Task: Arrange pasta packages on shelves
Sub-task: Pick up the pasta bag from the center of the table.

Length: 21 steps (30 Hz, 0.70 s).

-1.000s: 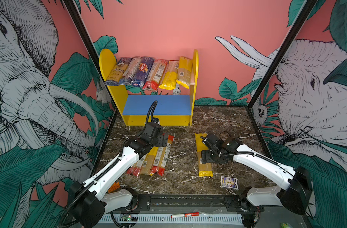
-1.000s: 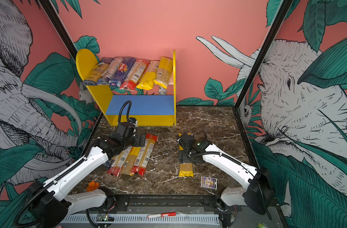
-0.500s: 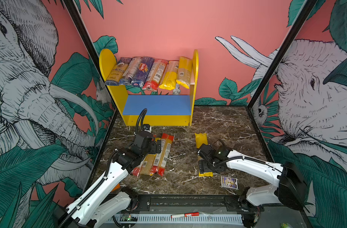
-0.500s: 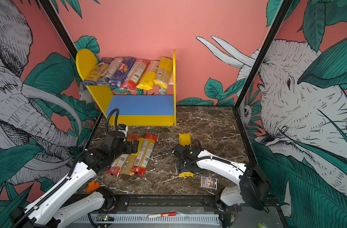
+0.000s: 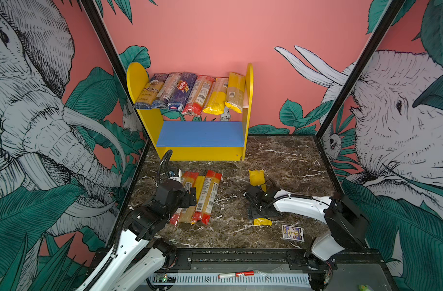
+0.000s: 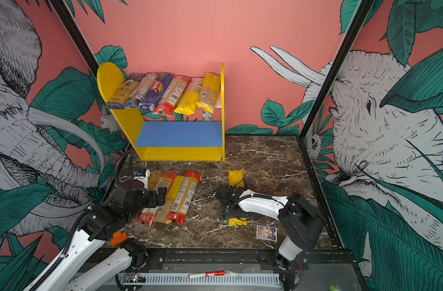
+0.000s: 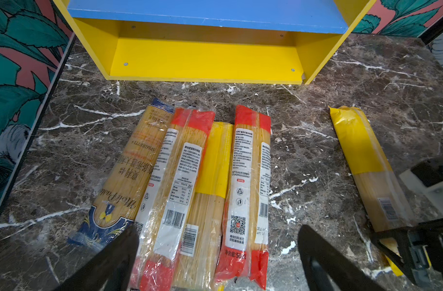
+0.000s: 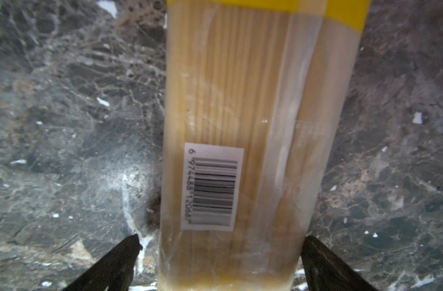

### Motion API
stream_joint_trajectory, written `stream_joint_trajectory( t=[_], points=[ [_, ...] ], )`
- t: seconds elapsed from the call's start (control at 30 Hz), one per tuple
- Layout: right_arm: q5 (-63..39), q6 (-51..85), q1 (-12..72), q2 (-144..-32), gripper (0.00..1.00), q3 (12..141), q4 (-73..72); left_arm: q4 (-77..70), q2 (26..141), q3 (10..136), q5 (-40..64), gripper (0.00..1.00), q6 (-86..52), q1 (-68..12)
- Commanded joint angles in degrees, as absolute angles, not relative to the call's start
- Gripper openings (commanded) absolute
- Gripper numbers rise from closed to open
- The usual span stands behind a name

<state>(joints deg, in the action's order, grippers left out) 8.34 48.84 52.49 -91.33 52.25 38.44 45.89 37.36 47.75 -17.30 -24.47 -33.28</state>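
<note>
Yellow-ended clear plastic spaghetti packet [image 8: 240, 113] is lying on dark marble tabletop [image 5: 286, 161]; right gripper [image 8: 220, 241] is straddling it, claw released, probably lining up a grasp. Left gripper [image 7: 217, 229], released, is hovering over red-and-yellow packet cluster [image 5: 207, 194] at the packet's 9 o'clock. Yellow wooden shelf unit [image 5: 202, 154] is sitting at 11 o'clock.

Lone yellow packet [image 5: 257, 176]: middle hidden beneath the right gripper [image 5: 259, 213] in both top views; both ends cut off and barcode label [image 8: 212, 186] readable in the right wrist view. Near ends of some grouped packets [image 7: 185, 176] are cropped in the left wrist view.
</note>
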Motion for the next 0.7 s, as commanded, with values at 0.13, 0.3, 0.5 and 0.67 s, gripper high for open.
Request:
stream_joint_trajectory(
  t=[0.13, 0.3, 0.5, 0.67],
  points=[
    [10.89, 47.74, 51.73, -92.43, 0.99, 50.91, 37.07, 49.32, 35.42, 47.26, -18.74, 0.99, -25.61, -32.96],
    [10.04, 48.07, 50.21, -92.16, 0.99, 48.64, 35.7, 49.22, 35.54, 47.46, -18.56, 0.99, -25.44, -32.91],
    [9.69, 47.64, 49.36, -92.52, 0.98, 48.06, 35.24, 48.56, 36.16, 47.66, -18.37, 0.99, -24.93, -32.96],
    [7.58, 47.3, 48.09, -95.25, 0.73, 48.13, 34.36, 47.99, 36.74, 48.01, -18.06, 0.99, -24.69, -32.95]
  ],
)
